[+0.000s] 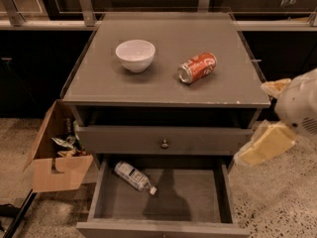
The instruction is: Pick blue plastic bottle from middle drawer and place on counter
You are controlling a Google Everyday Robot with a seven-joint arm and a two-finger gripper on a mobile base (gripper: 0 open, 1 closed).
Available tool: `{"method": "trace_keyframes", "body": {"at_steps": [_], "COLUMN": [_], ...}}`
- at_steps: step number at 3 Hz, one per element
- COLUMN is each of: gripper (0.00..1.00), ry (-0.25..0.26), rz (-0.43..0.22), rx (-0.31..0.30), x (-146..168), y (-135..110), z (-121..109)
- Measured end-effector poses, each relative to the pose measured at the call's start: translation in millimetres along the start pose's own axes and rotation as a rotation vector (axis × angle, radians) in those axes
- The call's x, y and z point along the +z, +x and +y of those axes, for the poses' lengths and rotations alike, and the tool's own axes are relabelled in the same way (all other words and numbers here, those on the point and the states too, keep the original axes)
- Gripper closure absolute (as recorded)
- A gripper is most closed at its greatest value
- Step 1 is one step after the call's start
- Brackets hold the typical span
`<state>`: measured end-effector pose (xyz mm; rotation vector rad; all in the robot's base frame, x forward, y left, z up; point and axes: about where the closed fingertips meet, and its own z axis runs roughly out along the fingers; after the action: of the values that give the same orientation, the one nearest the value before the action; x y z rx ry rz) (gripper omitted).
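Observation:
The blue plastic bottle (131, 176) lies on its side at the back left of the open middle drawer (198, 195), its white cap pointing right and toward the front. The counter (163, 86) is the grey cabinet top above it. My gripper (270, 116) hangs at the right edge of the view, beside the cabinet's right side and level with the counter's front edge. Its pale yellow fingers (265, 147) stand apart and hold nothing. It is well to the right of the bottle and above it.
A white bowl (135, 54) and a red soda can (197, 67) on its side rest on the counter. A closed drawer front with a round knob (164, 144) sits above the open drawer. An open cardboard box (52, 157) with rubbish stands on the floor at the left.

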<state>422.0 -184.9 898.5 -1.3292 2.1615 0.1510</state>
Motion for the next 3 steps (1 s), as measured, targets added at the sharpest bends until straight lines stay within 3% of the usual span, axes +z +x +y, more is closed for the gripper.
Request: {"method": "trace_keyframes", "body": {"at_steps": [1,2,3], "gripper": [0.00,0.00,0.00], "ry": [0.057,0.141,0.209], "rz": [-0.016,-0.021,-0.055], "rx": [0.108,0.167,0.229], "x": [41,76,75], "y": [2,-3,-7], "z": [7,-1,-18]}}
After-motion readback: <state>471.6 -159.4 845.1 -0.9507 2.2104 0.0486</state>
